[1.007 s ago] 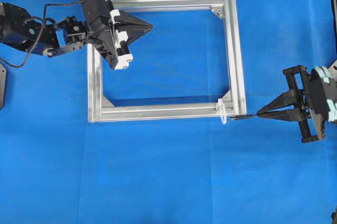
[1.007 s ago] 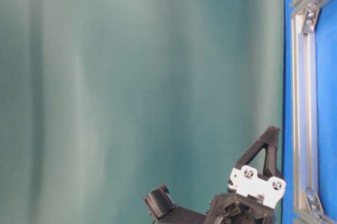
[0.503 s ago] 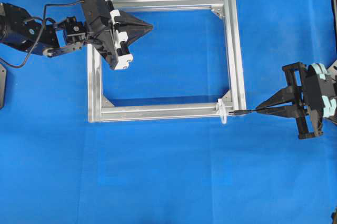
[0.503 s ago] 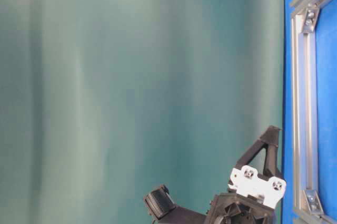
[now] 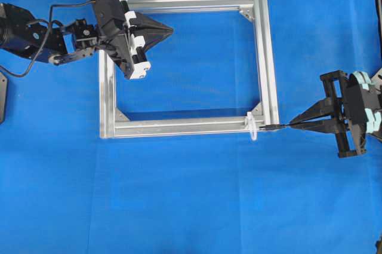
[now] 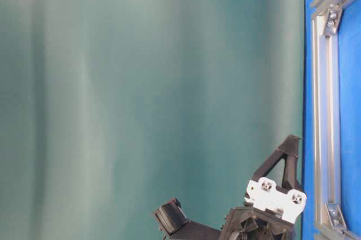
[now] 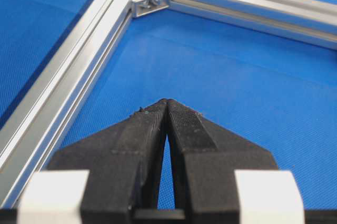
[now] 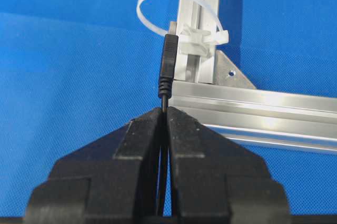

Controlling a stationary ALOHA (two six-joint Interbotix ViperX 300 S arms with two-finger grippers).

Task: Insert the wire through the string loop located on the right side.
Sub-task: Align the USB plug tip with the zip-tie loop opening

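Wire plug at the mouth of the loop

My right gripper (image 8: 164, 112) is clamped on the wire (image 8: 167, 60), its plug pointing at the white loop (image 8: 181, 10) tied on the frame (image 5: 179, 126) near its lower right corner, just short of passing through. My left gripper (image 7: 166, 103), jaws together and empty, hovers by the frame's upper left corner.

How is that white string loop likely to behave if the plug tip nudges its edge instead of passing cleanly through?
The string loop is a thin band arching clear above the frame bar, so it probably flexes aside, then springs back. It looks anchored at its clasp, so it should not slide far. The wire, pinched close behind its plug by the right pincer, likely stays fairly straight.
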